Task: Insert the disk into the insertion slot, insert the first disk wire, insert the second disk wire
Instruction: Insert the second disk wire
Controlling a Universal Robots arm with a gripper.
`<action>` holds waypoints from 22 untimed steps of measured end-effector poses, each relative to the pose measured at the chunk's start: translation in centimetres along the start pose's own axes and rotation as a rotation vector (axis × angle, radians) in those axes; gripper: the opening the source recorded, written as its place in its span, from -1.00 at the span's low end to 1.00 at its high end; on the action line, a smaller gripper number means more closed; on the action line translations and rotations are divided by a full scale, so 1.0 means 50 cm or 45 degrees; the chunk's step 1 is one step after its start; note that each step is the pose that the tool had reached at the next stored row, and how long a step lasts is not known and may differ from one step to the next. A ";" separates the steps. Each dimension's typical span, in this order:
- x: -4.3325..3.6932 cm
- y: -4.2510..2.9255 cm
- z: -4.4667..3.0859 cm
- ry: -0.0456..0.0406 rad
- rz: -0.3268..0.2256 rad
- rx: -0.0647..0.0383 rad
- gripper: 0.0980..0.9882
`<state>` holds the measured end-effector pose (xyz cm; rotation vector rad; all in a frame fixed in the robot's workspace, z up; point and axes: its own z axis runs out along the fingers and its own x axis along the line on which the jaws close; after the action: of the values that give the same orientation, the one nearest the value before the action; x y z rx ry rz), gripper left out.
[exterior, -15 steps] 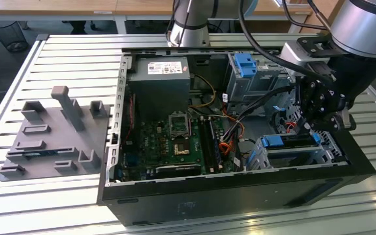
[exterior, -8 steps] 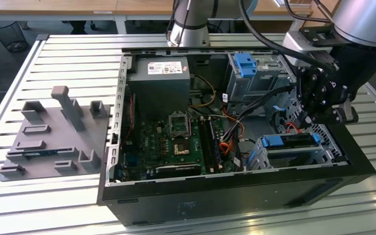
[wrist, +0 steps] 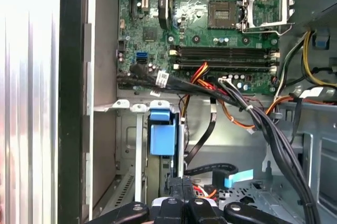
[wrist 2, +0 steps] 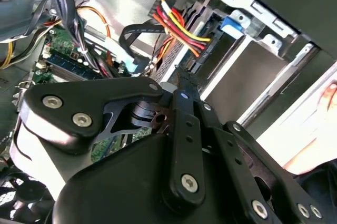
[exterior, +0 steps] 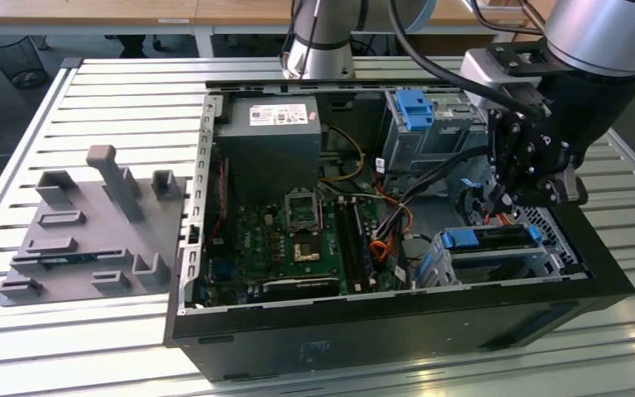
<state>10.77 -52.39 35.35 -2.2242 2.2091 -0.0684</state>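
Note:
The disk, in its blue carrier, lies inside the insertion slot, the low perforated cage at the case's front corner on the exterior view's right. My gripper hangs just above the disk's rear end. In the second wrist view my gripper has its jaws drawn together on a black connector with red, yellow and orange wires, right at the disk's edge by the blue carrier tab. In the first wrist view my gripper pinches the same black plug beside the blue tab.
Motherboard and power supply fill the case's left half. A taller grey cage with a blue bracket stands behind my gripper. Loose black cables and a light-blue flat connector cross nearby. A grey fixture plate lies left of the case.

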 end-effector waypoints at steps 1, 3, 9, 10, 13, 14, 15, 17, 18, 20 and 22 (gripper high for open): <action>-0.001 0.003 0.000 -0.003 0.000 0.000 -0.98; -0.002 0.008 0.000 -0.012 0.001 0.000 -0.98; -0.012 0.019 -0.002 -0.021 0.001 0.000 -0.98; -0.014 0.020 -0.003 -0.022 0.001 0.000 -0.98; -0.021 0.023 -0.007 -0.022 0.001 -0.001 -0.98; -0.025 0.023 -0.008 -0.022 0.001 -0.001 -0.98; -0.028 0.023 -0.008 -0.022 0.001 -0.001 -0.98; -0.034 0.023 -0.008 -0.022 0.001 -0.002 -0.98; -0.035 0.024 -0.008 -0.022 0.001 -0.002 -0.98; -0.037 0.025 -0.009 -0.022 0.001 -0.002 -0.98; -0.038 0.026 -0.010 -0.020 0.001 -0.002 -0.98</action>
<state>9.45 -50.50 35.78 -2.2168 2.2024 -0.0487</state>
